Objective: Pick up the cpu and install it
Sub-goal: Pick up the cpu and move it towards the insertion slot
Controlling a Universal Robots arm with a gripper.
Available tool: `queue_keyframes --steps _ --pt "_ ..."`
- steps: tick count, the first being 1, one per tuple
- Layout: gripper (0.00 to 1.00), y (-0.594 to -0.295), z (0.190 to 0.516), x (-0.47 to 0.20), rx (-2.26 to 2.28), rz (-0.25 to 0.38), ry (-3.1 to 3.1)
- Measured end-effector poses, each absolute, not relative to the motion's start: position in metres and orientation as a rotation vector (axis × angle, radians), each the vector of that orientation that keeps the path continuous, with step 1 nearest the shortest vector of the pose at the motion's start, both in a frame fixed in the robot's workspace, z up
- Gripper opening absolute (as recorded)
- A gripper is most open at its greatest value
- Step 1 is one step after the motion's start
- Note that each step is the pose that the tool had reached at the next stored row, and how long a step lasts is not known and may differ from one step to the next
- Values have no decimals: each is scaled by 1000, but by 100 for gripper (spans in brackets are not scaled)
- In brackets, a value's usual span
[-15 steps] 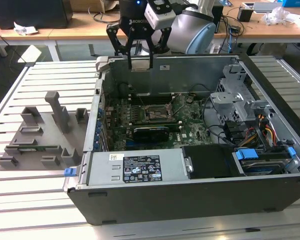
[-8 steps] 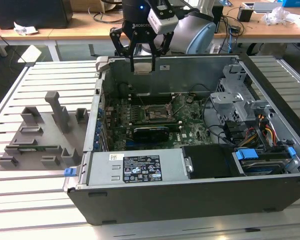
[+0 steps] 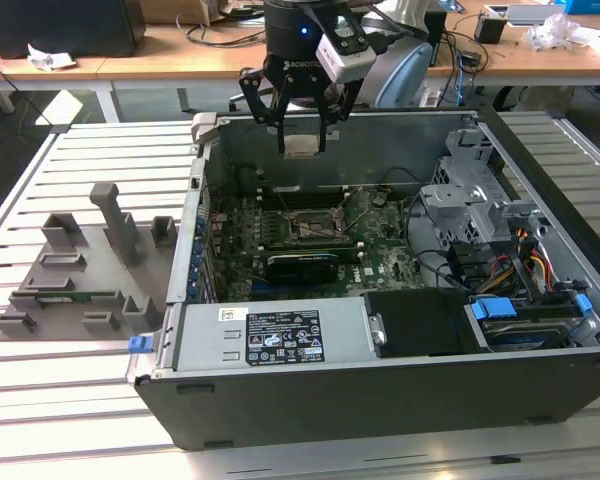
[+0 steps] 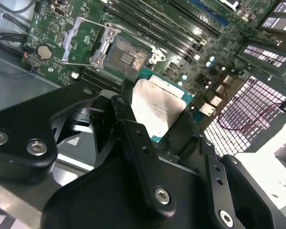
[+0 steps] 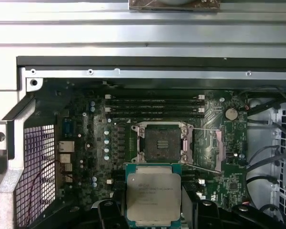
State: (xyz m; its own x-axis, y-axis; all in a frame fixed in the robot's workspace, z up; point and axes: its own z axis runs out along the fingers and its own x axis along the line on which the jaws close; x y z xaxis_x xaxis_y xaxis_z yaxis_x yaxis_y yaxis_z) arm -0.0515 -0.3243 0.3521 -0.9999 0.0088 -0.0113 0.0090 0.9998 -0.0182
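Here, my end effector (image 3: pixel 302 148) hangs over the open computer case (image 3: pixel 380 400) on the slatted bench (image 3: pixel 100 150). Its two black fingers are closed partway, just enough to pinch the cpu (image 3: pixel 301 147) by two opposite edges. The chip is held flat with its silver lid facing up.

The cpu is in the air, well above the socket (image 3: pixel 308 228) and not touching it. In the exterior view it shows against the case's far wall, below its top edge, and the socket lies lower on the green motherboard (image 3: pixel 380 250) inside.

In the first wrist view the cpu (image 5: pixel 153 195) is close to the camera between the fingers (image 5: pixel 109 210). The socket (image 5: pixel 161 142) shows beyond its edge, so the chip is offset to one side of the socket, not over it. The socket is bare, showing its dark field of contacts, and its metal retaining plate (image 5: pixel 218 148) is swung open beside it.

In the second wrist view the cpu (image 4: pixel 157 107) shows its green rim, and the socket (image 4: pixel 126 56) lies past it.

A grey fixture tray (image 3: pixel 80 270) rests on the bench, well away from the socket and outside the case, on the exterior view's left.
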Motion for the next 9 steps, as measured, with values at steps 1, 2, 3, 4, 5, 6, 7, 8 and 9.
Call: queue_keyframes --steps 1,2,3,4,5,6,7,8,9 --pt "55 -324 351 -50 14 -29 3130" --pt "55 -324 350 -49 14 -29 3130" --pt "55 -324 349 -48 14 -29 3130" --pt "55 -324 348 -47 14 -30 3130" --pt "55 -324 347 -45 14 -30 3130" --pt "55 -324 346 -44 14 -30 3130" --pt "55 -324 345 -44 14 -31 3130" --pt "55 -324 345 -43 14 -31 3130" --pt "55 -324 344 -42 14 -31 3130"
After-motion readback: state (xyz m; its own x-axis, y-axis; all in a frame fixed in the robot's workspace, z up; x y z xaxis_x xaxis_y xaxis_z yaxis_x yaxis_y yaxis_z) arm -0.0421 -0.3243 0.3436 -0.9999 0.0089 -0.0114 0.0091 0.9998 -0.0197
